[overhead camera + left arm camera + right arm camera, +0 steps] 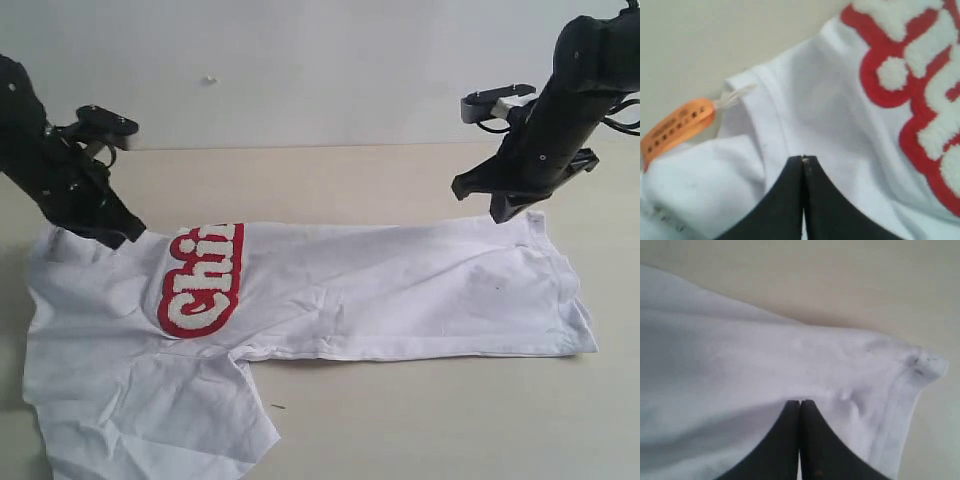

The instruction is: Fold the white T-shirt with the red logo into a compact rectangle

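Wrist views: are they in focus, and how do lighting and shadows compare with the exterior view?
Left wrist view: soft close-up; the orange neck tag has unreadable print, and the red-bordered white terry logo is blurred. Right wrist view: the white cotton T-shirt looks bluish, weave lost. Exterior view: even light, a thin shadow under the shirt's near edge on the beige table.

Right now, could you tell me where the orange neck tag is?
In the left wrist view, the orange neck tag hangs off the white T-shirt's collar, beside the shut left gripper.
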